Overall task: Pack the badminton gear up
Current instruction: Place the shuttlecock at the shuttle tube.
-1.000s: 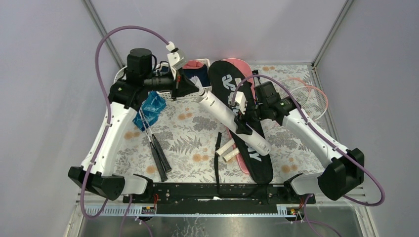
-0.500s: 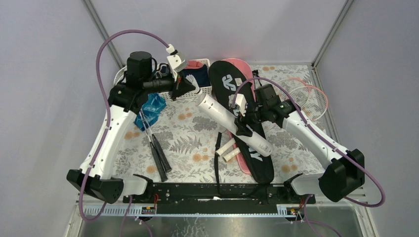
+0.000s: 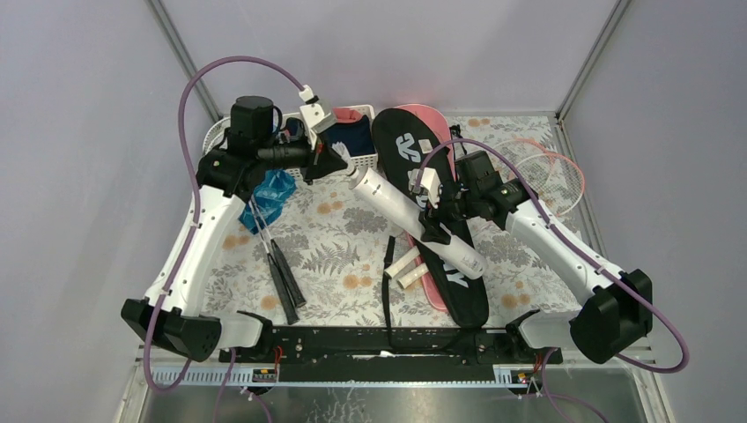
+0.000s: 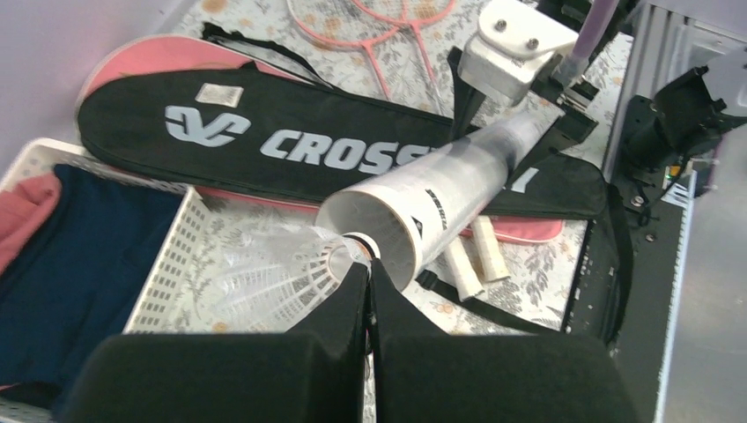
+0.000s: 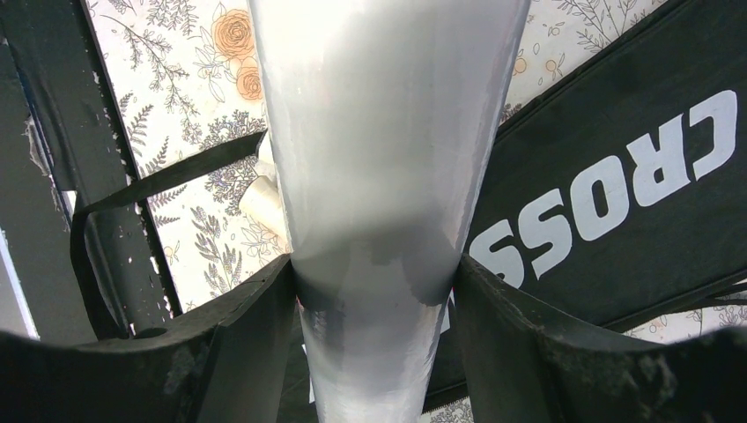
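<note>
Right claw [image 5: 370,278] gripping the white shuttlecock tube [image 3: 414,214] above the table [image 3: 335,247]
I saw the tube slant over the black CROSSWAY bag [image 4: 264,145], its long axis running near-right to far-left and its open mouth facing my clenched left claw [image 4: 368,278]. Whether those tips pinched the shuttlecock [image 4: 273,273] at the mouth, I couldn't tell.

- The long white shuttlecock tube [image 3: 414,216] has swung its open far end slightly toward the table's [image 3: 339,242] near edge.
- A white feathered shuttlecock [image 4: 269,278] now shows at that mouth, by the left gripper [image 4: 368,271].
</note>
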### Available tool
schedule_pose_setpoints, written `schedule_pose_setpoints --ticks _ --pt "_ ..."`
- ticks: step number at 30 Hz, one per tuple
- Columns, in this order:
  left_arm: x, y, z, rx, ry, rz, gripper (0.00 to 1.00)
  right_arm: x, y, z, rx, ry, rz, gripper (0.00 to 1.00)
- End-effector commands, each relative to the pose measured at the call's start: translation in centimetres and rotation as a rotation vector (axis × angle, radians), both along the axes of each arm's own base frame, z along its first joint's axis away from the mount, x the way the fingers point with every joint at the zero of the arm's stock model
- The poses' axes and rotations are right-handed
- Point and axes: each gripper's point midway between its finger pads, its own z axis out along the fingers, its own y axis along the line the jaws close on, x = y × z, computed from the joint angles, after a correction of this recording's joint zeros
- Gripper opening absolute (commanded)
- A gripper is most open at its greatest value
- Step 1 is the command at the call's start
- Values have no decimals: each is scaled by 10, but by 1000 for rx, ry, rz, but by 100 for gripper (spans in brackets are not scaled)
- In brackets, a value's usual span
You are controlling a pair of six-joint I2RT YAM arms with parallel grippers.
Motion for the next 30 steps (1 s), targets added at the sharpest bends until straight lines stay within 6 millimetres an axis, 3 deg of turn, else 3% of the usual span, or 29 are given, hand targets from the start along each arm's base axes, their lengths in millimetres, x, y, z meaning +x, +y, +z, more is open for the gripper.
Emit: schedule_pose_setpoints --ticks 1,7,19,26,30 --pt "-5 -5 -17 -27 85 -33 0 2 11 26 78 -68 24 36" --pt "-13 -14 -30 -74 166 -84 0 1 14 29 99 -61 27 36" --pt "-28 -29 -37 -177 291 -182 0 -2 16 24 117 -47 20 34" --pt "-34 -30 -35 -201 304 -208 12 -3 15 24 133 -61 17 33" --pt "-35 -27 -32 -201 286 -210 26 -4 15 22 134 -61 12 33"
